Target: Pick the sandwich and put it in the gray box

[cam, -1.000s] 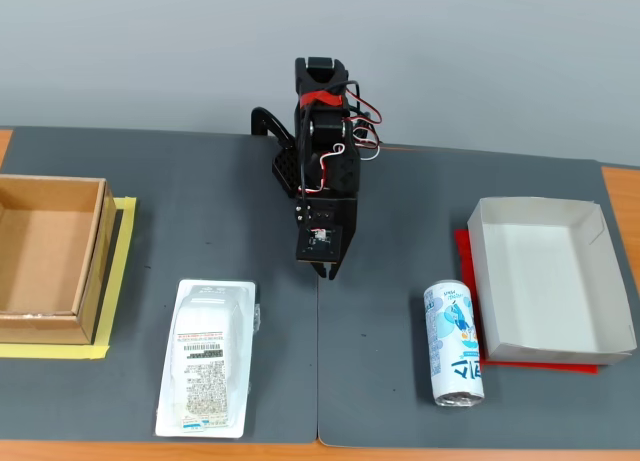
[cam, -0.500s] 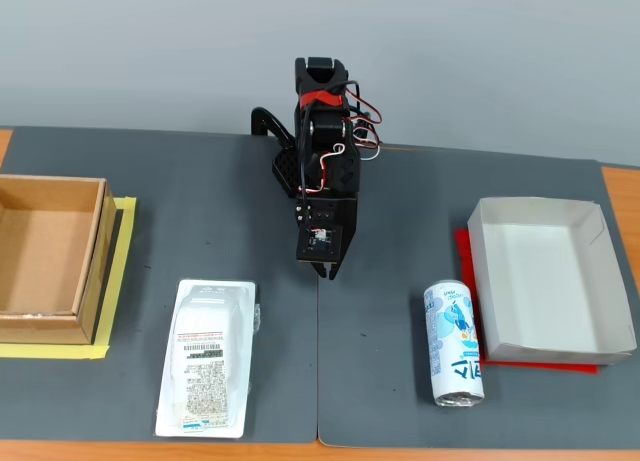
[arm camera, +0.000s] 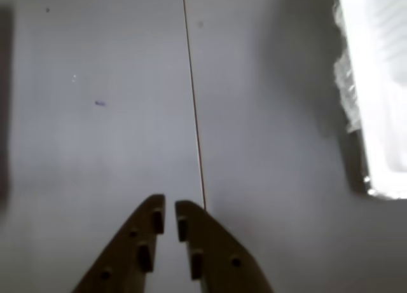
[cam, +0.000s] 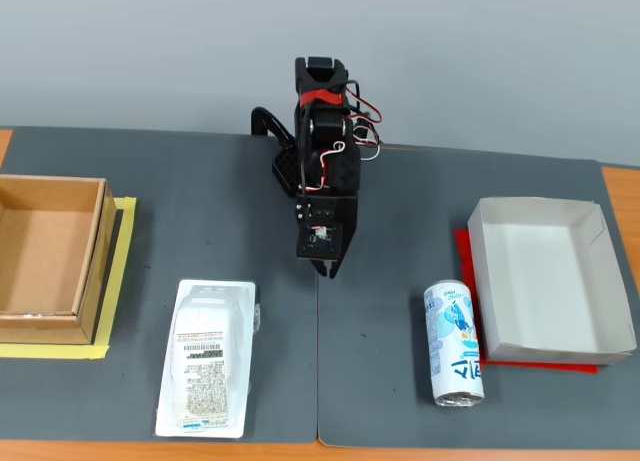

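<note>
- On a dark gray mat, the black arm (cam: 322, 171) stood folded at the middle rear of the table in the fixed view, its gripper (cam: 323, 270) pointed down toward the mat's centre seam.
- From the wrist view, the gripper (arm camera: 169, 215) showed its two black fingers (arm camera: 137, 248) nearly together, only a thin slit between the tips, with nothing held between them.
- Beneath the fingertips in that view ran the thin seam (arm camera: 194, 109) between two mat panels, almost straight up the frame.
- Front left in the fixed view, the sandwich (cam: 208, 357) lay flat on the mat in its clear plastic wrap, white label and barcode facing up, long side running front to back, well apart from the gripper.
- At the right edge of the wrist view, a bright, overexposed strip of the sandwich (arm camera: 378, 83) was visible.
- Far right in the fixed view, the gray box (cam: 592, 343) sat open and empty on a red sheet (cam: 466, 271).
- Just beside that box's left wall, a blue-and-white can (cam: 454, 343) lay on its side.
- Far left, a brown cardboard box (cam: 90, 278) rested on a patch outlined with yellow tape (cam: 117, 271).
</note>
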Robot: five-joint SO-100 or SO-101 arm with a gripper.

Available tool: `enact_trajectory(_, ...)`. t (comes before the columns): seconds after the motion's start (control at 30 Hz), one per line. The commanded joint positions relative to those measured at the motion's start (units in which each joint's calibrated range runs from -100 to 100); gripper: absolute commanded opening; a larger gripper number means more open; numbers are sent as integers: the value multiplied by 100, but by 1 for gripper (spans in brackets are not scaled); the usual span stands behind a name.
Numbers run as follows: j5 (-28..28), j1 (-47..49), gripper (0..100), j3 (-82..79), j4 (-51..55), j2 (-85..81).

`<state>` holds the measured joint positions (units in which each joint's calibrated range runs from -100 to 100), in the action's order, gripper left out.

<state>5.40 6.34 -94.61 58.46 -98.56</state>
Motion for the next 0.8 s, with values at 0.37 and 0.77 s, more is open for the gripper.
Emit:
enact_trajectory(0.37,-32,-503,2,3088,-82,3366)
enact_trajectory(0.77,-673,-1242,2,4898,-82,4951)
